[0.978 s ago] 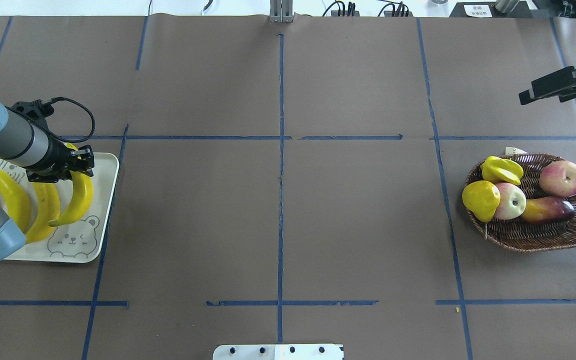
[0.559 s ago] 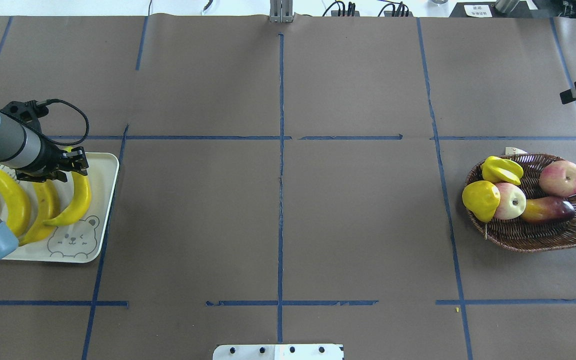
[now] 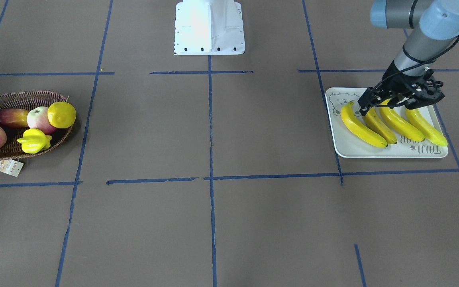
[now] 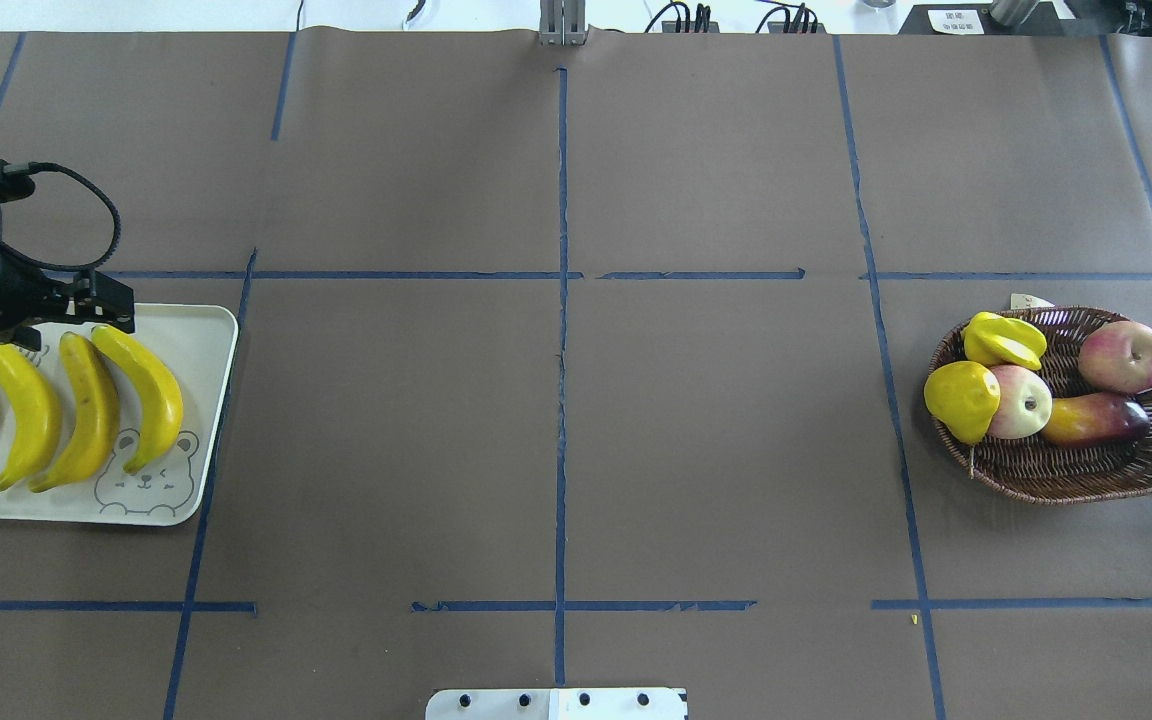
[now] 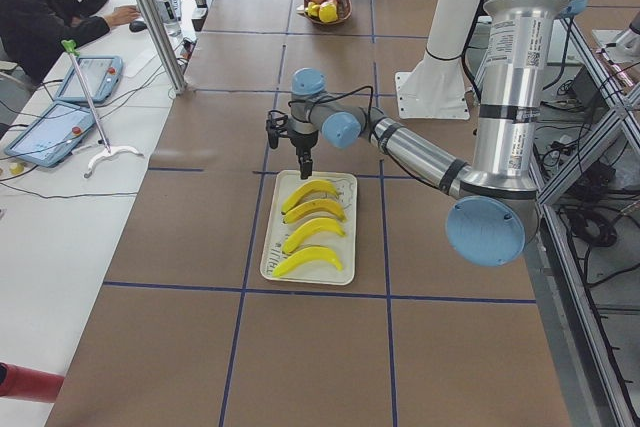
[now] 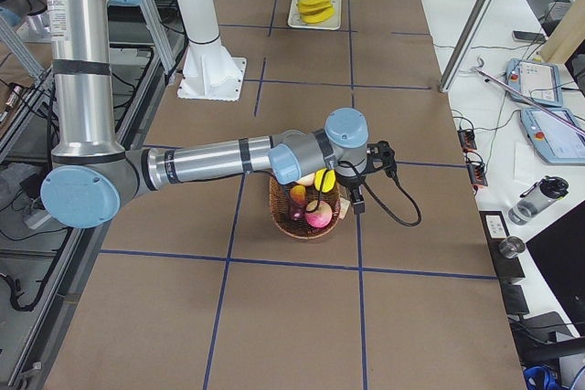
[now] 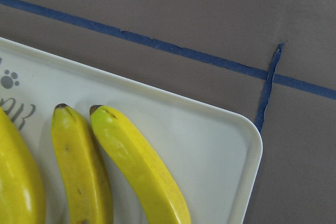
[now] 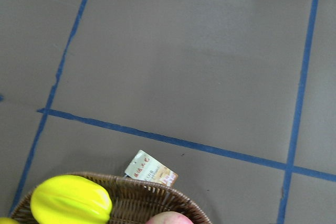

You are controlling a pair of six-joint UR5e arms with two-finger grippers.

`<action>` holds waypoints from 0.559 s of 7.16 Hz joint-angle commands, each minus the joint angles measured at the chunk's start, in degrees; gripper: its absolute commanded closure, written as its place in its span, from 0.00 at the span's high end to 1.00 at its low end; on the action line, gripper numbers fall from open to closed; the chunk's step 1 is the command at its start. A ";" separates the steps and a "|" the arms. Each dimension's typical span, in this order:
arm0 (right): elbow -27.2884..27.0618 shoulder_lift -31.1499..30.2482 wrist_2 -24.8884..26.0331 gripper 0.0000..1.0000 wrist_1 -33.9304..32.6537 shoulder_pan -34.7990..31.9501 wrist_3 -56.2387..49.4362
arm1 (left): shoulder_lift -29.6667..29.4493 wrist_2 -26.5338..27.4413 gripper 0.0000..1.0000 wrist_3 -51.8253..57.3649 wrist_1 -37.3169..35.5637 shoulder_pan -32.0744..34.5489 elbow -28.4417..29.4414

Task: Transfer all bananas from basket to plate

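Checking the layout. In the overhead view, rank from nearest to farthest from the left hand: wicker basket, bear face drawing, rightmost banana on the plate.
1. Rightmost banana, on the plate, its tip right by the left hand.
2. Bear face drawing, at the plate's near right corner.
3. Wicker basket, far across on the table's right side.

Bananas (image 4: 161,390) look glossy, smooth plastic. Plate (image 4: 206,350) is matt cream, probably plastic too. Basket (image 4: 1066,485) is rough woven wicker, and the table (image 4: 716,420) has matt brown paper with blue tape (image 4: 561,400).
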State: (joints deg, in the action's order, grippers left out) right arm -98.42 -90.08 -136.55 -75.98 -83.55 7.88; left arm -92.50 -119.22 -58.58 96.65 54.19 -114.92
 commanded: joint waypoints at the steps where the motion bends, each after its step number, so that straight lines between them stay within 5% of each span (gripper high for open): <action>1: 1.66 -3.24 0.32 1.00 0.48 -1.25 -1.29 | 1.60 -5.54 1.00 16.57 -7.77 9.03 -2.76; 4: 1.13 -5.10 0.24 1.00 0.92 -1.35 -1.02 | 8.54 -13.84 1.00 44.07 -8.66 25.74 1.25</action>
State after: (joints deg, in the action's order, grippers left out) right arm -97.07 -94.40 -135.96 -75.19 -84.81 6.71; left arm -86.36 -131.23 -25.61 88.60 73.99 -115.75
